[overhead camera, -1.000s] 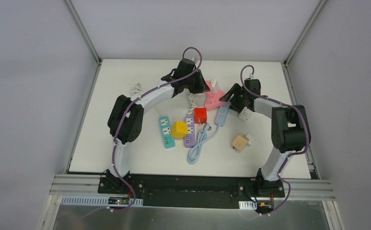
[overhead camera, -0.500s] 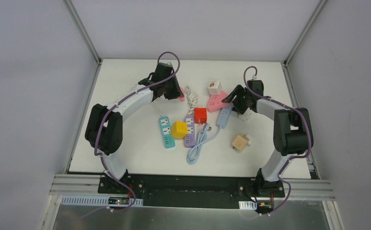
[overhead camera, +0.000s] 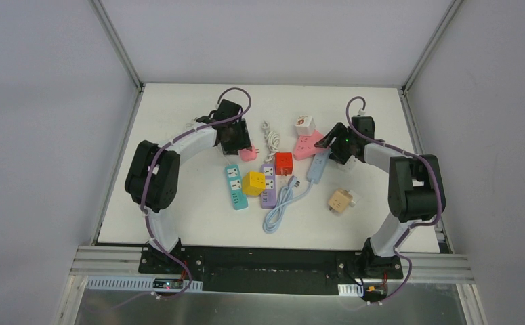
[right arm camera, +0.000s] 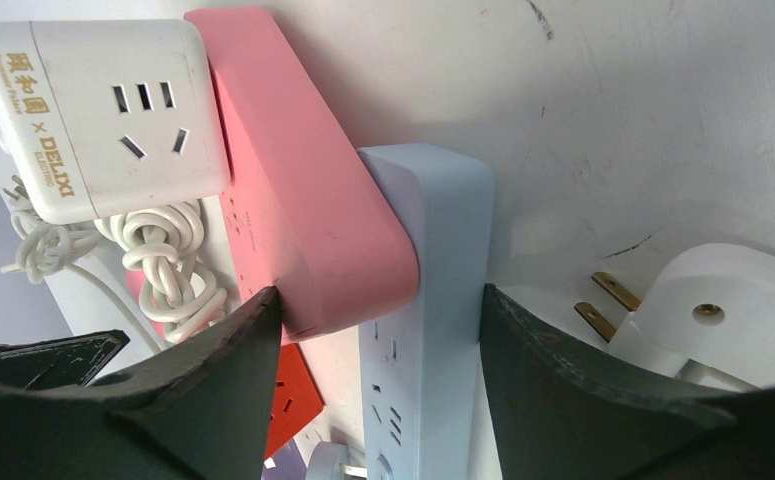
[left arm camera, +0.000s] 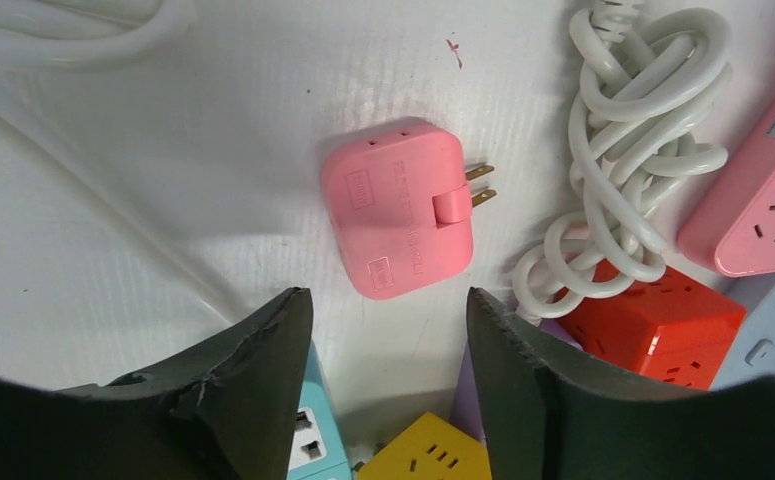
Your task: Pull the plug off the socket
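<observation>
The pink plug (overhead camera: 248,154) lies flat on the table, prongs bare, apart from the pink socket strip (overhead camera: 305,145). In the left wrist view the plug (left arm camera: 398,205) sits just beyond my left gripper (left arm camera: 388,330), which is open and empty. That left gripper (overhead camera: 240,147) hovers right beside the plug. My right gripper (right arm camera: 378,300) spans the end of the pink socket strip (right arm camera: 293,200) and a light blue strip (right arm camera: 423,300). One finger touches the pink strip and the other presses the blue strip's side. In the top view the right gripper (overhead camera: 325,150) is at those strips' meeting point.
A coiled white cord (overhead camera: 269,135) and white cube socket (overhead camera: 304,124) lie near the pink strip. A red cube (overhead camera: 284,162), yellow cube (overhead camera: 253,183), teal strip (overhead camera: 234,186) and purple strip (overhead camera: 268,184) crowd the middle. A white adapter (right arm camera: 723,300) lies right of my right fingers; a tan cube (overhead camera: 341,201) lies nearer.
My left arm carried the pink plug left, away from the pink strip, lowered it and opened; the plug now rests on the table. The right gripper barely shifted.
</observation>
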